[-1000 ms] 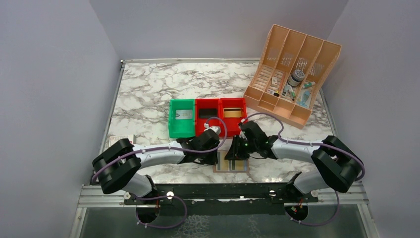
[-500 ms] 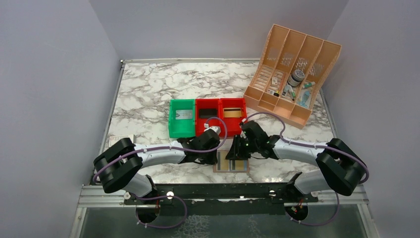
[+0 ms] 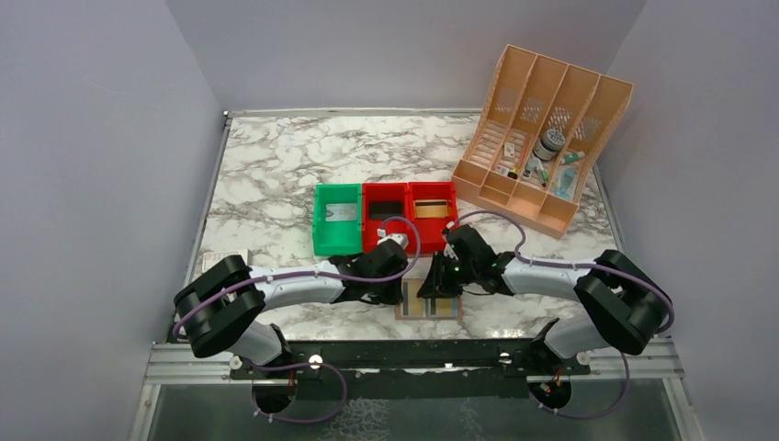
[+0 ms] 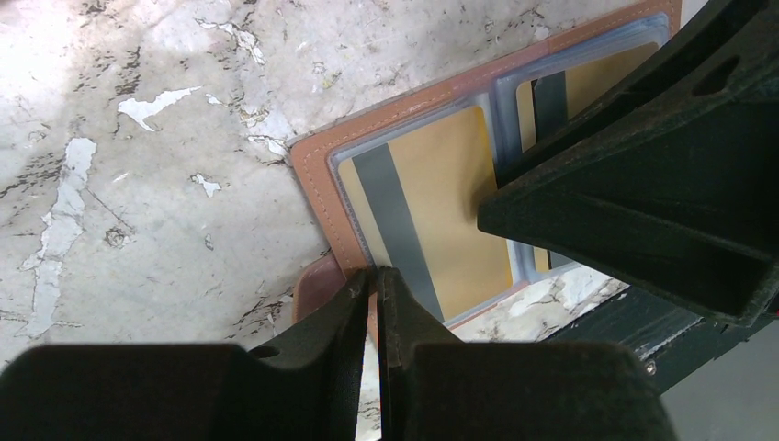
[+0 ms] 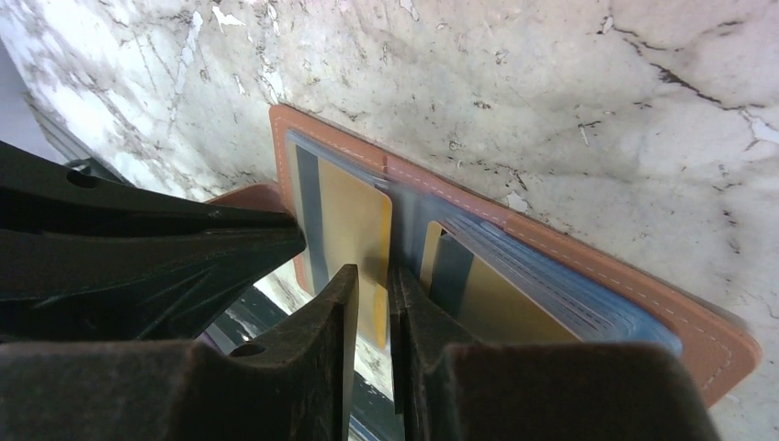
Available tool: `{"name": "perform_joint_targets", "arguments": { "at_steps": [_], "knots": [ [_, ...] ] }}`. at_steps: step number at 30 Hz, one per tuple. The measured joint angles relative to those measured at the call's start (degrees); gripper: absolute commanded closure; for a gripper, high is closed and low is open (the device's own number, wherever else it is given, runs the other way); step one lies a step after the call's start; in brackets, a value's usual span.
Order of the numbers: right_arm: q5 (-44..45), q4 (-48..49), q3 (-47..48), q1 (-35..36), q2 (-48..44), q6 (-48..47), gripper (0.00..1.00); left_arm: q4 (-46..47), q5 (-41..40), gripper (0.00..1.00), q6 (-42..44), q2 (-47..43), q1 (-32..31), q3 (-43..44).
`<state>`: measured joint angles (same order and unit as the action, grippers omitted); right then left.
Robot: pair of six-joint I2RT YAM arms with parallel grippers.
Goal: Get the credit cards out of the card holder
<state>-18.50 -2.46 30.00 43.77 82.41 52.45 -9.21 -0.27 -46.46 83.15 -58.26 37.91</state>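
Your left arm lies low along the near edge of the table point(image 3: 276, 175), forearm almost level and the wrist turned inward. The left gripper point(image 4: 375, 276) has its jaws drawn nearly together at the left edge of the card holder point(image 4: 317, 175). You cannot tell from here whether they pinch that edge or only press on it.

The holder lies open and flat at the middle of the near edge, its long axis along that edge. In its left pocket the gold card point(image 4: 432, 211) lies with its long side pointing from near to far. A second card point(image 5: 487, 294) sits in the right pocket.

Your right arm mirrors the left and is the nearer to the card. The right gripper point(image 5: 372, 276) is closing on the gold card's inner long edge, beside the fold. The pull likely depends on the left side anchoring the holder.
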Motion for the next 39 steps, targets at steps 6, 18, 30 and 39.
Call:
{"name": "perform_joint_targets", "arguments": {
  "at_steps": [6, 18, 30, 39],
  "knots": [
    [-1.7, 5.7, -3.5, -0.4, -1.2, 1.9, 0.89, 0.6, -0.2, 0.88, -0.9, -0.3, 0.0, -0.6],
    [-6.6, 11.3, -7.2, -2.3, -4.0, 3.8, 0.99, 0.9, -0.4, 0.90, -1.6, -0.5, 0.0, -0.9],
    [-13.6, 11.7, -8.0, -6.9, -4.9, 1.0, 0.96, 0.8, -0.7, 0.91, -1.7, -0.3, 0.0, -0.8],
    [-15.4, 8.4, -8.0, -9.7, -5.0, -1.9, 0.95, 0.8, -0.8, 0.91, -1.6, -0.3, 0.0, -0.8]
  ]
}}
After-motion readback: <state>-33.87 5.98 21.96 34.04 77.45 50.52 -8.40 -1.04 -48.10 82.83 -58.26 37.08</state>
